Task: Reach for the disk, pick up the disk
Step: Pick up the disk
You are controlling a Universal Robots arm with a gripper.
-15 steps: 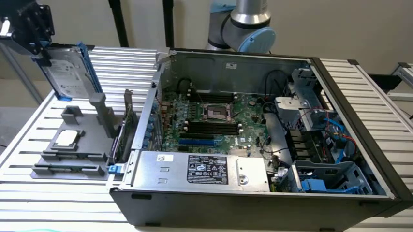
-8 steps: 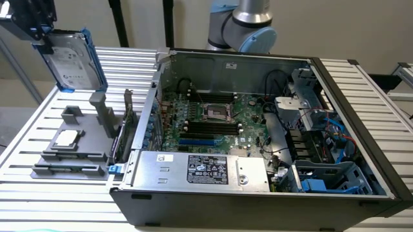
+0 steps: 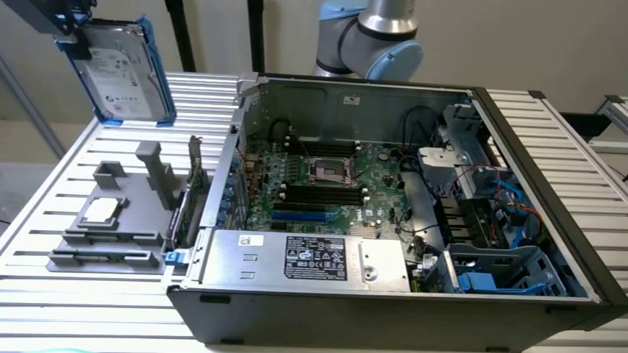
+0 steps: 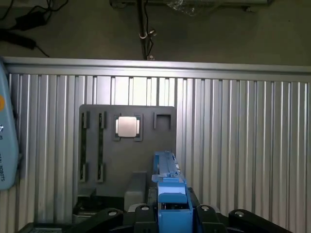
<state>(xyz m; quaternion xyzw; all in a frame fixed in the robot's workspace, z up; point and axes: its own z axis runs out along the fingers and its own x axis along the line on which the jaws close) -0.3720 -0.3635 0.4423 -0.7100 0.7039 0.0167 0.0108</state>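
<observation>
The disk (image 3: 120,70), a silver-grey hard drive with a white label and a blue bracket around its edges, hangs upright in the air above the far corner of the table at the exterior view's left. My gripper (image 3: 70,33) is shut on its upper edge. In the wrist view the disk (image 4: 169,191) is seen edge-on as a blue strip clamped in my gripper (image 4: 171,212), between the dark fingers (image 4: 142,213). Below it lies the grey fixture.
A grey fixture plate (image 3: 118,220) on the slatted metal table (image 3: 59,294) holds a small square silver chip (image 3: 103,211) and an upright card (image 3: 193,187). The open computer case (image 3: 471,103) holds a motherboard (image 3: 334,184) and a silver box with a black label (image 3: 304,257).
</observation>
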